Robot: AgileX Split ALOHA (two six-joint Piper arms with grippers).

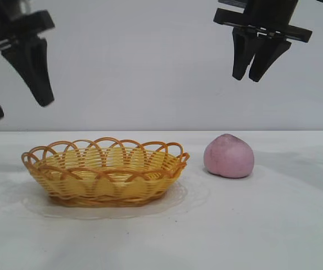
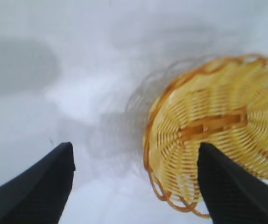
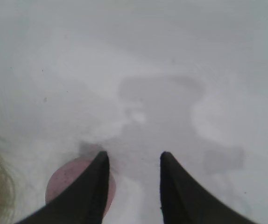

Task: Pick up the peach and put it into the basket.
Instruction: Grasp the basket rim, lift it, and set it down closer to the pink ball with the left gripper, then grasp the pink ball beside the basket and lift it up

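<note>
The pink-mauve peach (image 1: 229, 156) rests on the white table, to the right of the yellow wicker basket (image 1: 104, 171). My right gripper (image 1: 247, 77) hangs high above the peach, a little to its right, open and empty. In the right wrist view the peach (image 3: 64, 184) shows partly behind one finger. My left gripper (image 1: 18, 111) hangs high above the basket's left end, open wide and empty. The left wrist view shows the basket (image 2: 218, 140) beneath, empty inside.
The white table (image 1: 263, 225) stretches around both objects, with a plain white wall behind. A faint round mat or mark lies under the basket.
</note>
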